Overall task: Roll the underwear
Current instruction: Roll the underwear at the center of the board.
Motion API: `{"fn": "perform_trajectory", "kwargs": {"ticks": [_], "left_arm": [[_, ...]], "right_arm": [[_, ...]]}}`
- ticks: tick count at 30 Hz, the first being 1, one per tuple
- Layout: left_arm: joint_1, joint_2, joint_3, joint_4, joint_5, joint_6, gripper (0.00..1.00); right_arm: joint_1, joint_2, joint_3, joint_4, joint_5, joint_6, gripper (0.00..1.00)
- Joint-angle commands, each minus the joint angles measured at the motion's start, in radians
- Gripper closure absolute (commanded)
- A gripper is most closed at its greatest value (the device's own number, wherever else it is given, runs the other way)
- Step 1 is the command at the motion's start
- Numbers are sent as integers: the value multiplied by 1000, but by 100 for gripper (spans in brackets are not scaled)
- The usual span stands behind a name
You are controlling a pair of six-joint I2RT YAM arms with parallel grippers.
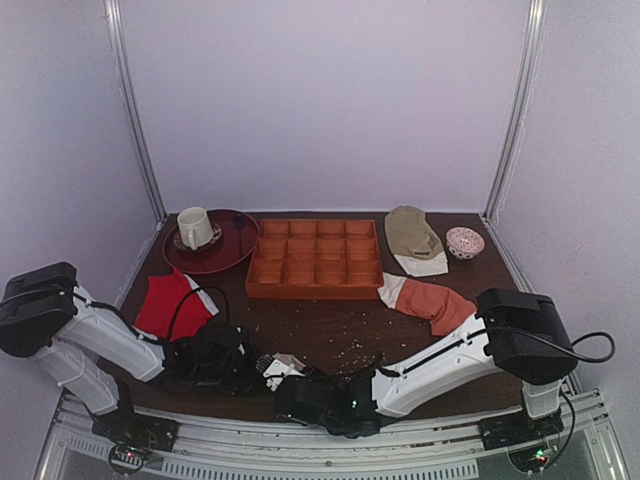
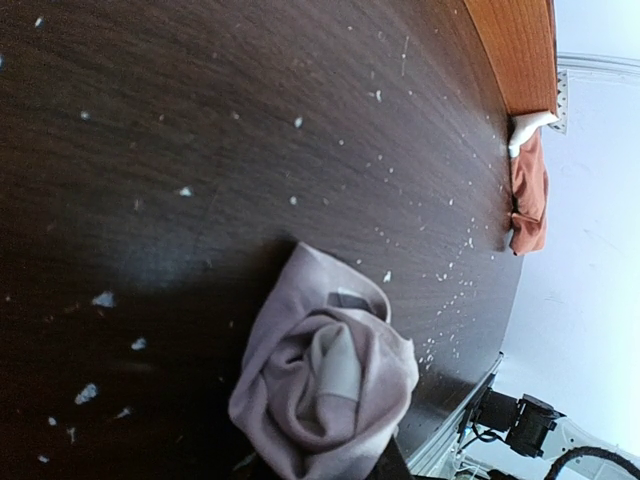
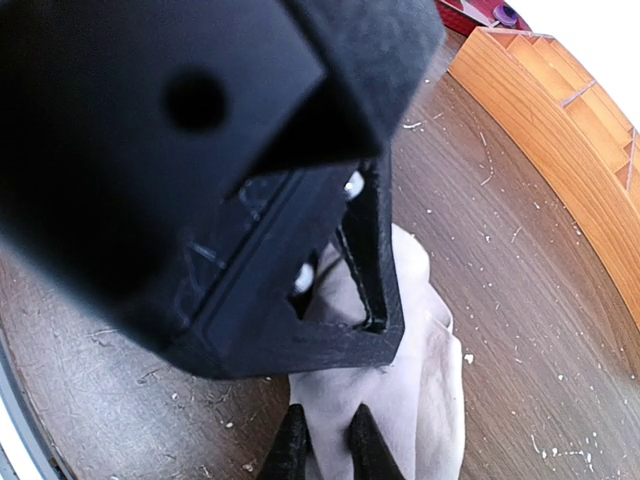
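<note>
From above, both arms lie low over the near tabletop [image 1: 330,330], forearms stretched inward so the wrists meet in the middle. The left pincer [image 1: 252,366] comes in from the left and the right pincer [image 1: 293,384] from the right. The underwear [image 1: 281,364] sits between them as a small pale bundle at the near edge, apparently lying left to right from one pincer to the other. Farther back, an orange tray [image 1: 314,292] shows a grid of square compartments. A dark red plate [image 1: 237,252] carries a white cup [image 1: 194,227], and a small patterned bowl [image 1: 465,242] stands at the far right. A khaki garment [image 1: 411,232], an orange-rust garment [image 1: 437,303] and a red garment [image 1: 168,300] lie around them.

In the left wrist view, the bundle lies close under the camera with its rolled end turned toward the lens, pinkish folds spiralling around a pale band. Only a dark sliver of finger shows at the bottom edge, so I cannot tell how that pincer stands or whether it has the cloth.

In the right wrist view, the left pincer's black body fills the upper frame and bears down on the cloth. The garment runs lengthwise from under it toward the camera. The right fingertips [image 3: 291,448] stand nearly together, pinching a narrow strip of the cloth.
</note>
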Motion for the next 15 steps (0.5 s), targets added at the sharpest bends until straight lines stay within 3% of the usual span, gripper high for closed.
{"fn": "perform_trajectory", "kwargs": {"ticks": [1,5,11,15], "left_arm": [[-4,14,-3,57,20,-13,100],[-4,4,-12,69,9,-19,96],[17,-85,-39,7,-23,-14,55],[59,-207,-60,-86,-33,5,40]], "right_arm": [[0,60,-34,-90,-35,4,100],[1,42,-58,-60,-46,8,100],[-12,-9,-133,39,-109,33,100],[-29,-42,-189,112,-163,59,100]]}}
